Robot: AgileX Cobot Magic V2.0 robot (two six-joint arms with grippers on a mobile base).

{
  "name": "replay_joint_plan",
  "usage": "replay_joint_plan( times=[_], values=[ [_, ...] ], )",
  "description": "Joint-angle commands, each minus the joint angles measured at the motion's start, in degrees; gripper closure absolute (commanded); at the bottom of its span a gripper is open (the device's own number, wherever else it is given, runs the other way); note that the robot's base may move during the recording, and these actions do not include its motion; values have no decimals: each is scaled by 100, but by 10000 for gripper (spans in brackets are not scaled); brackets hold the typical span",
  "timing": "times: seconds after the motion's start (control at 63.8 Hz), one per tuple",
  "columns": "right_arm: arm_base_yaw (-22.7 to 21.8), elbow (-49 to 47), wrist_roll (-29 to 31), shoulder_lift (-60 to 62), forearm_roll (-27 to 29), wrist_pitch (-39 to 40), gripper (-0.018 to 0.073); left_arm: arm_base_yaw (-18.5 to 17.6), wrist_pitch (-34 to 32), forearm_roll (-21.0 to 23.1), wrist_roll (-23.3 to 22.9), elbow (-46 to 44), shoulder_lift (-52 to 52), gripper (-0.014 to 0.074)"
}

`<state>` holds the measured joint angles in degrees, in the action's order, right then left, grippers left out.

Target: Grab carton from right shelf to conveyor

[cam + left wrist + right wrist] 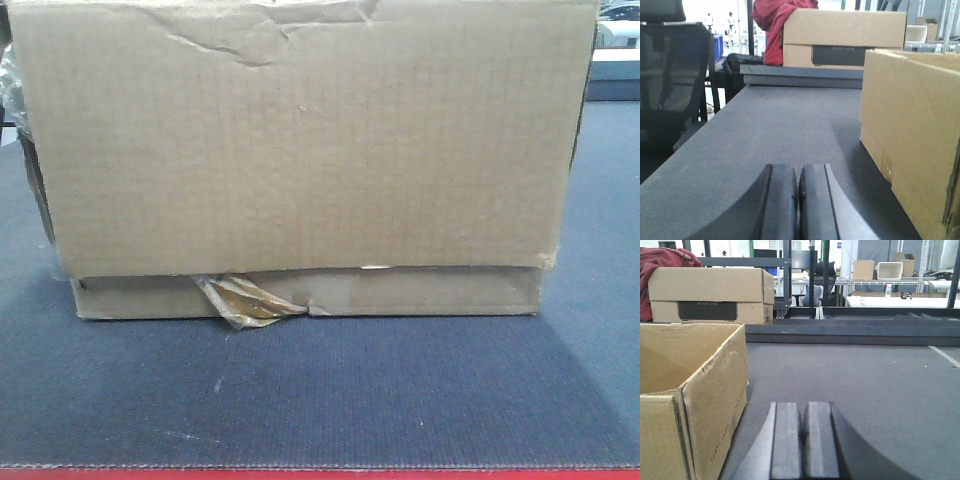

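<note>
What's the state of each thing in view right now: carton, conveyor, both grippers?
carton: resting on the belt, upright, top open, dented near the top edge, amber tape wad hanging loose at the lower band.
conveyor: carries the carton; whether it is moving cannot be told.
left gripper: shut, empty, low over the belt, apart from the carton on its right.
right gripper: shut, empty, low over the belt, apart from the carton on its left.

The carton [300,150] hides the conveyor [320,400] behind it; its top is cropped.
</note>
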<state>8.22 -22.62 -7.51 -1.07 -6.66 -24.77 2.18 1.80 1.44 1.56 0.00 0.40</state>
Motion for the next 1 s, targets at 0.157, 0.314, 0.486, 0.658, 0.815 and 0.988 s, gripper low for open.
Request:
replay_joint_plan(
  times=[0.157, 0.314, 0.486, 0.658, 0.815, 0.988],
  values=[
    [-14, -1, 12, 33, -76, 125, 638, 12, -149, 43, 32, 0, -40, 582],
    [-14, -1, 12, 33, -76, 125, 638, 12, -149, 43, 32, 0, -40, 582],
    [-14, -1, 12, 33, -76, 125, 638, 12, -149, 43, 32, 0, -40, 582],
    [-14, -1, 12, 33, -76, 125, 638, 12, -149, 43, 32, 0, -40, 582],
    [-14, -1, 12, 33, -76, 125, 638, 12, -149, 43, 32, 0, -40, 582],
    [-265, -1, 12, 31, 130, 495, 638, 12, -149, 43, 32, 0, -40, 582]
  ],
)
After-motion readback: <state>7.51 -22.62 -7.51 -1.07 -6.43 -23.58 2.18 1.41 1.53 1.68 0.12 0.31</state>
